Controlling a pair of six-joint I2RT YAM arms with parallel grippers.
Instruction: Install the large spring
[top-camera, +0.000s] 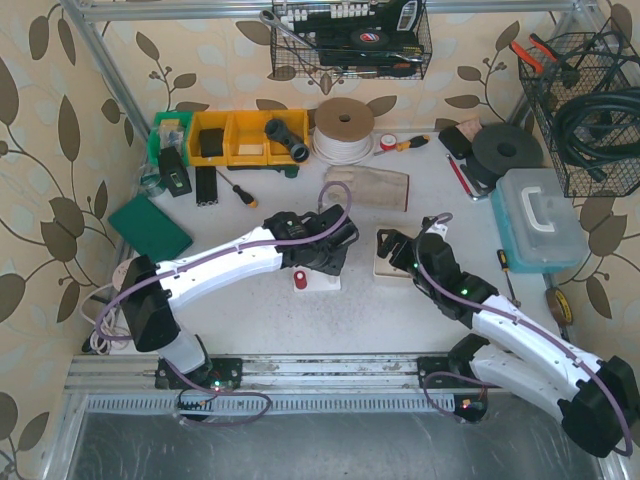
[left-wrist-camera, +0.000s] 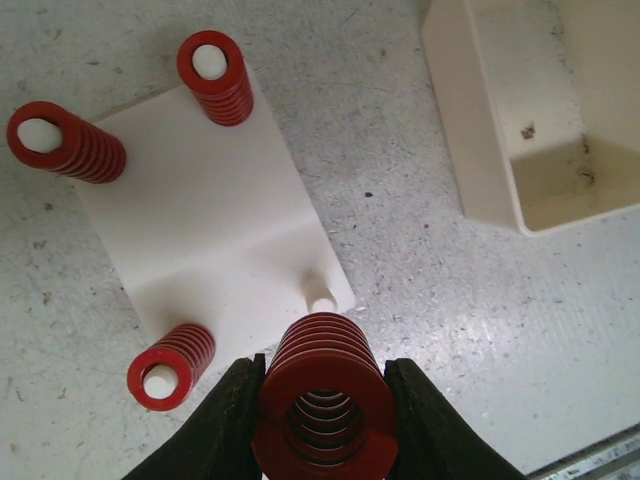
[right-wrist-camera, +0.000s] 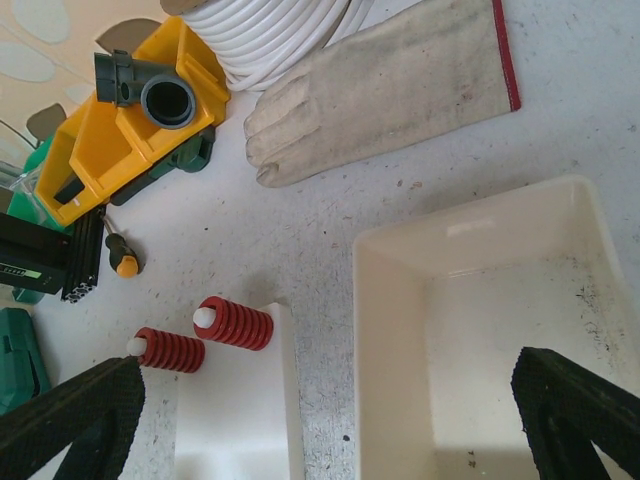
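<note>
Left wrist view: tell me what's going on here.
The left pincer is shut on the large red spring, holding it just short of the one bare peg on the white plate. Three other red springs already sit on their pegs. The right pincer hangs open above the cream tray, holding nothing.

The left gripper (top-camera: 322, 260) is positioned over a white plate (top-camera: 326, 283), whose near edge is left uncovered just below it. A red spring (top-camera: 301, 279) is seen standing on the plate, just to the left of that gripper. The right gripper (top-camera: 398, 250) is positioned over a cream tray (top-camera: 384, 267), which is set near the plate. A glove (top-camera: 378, 186) is laid beyond both grippers, and a coil of white cable (top-camera: 343, 130) and yellow bins (top-camera: 236, 137) are seen farther beyond it.
</note>
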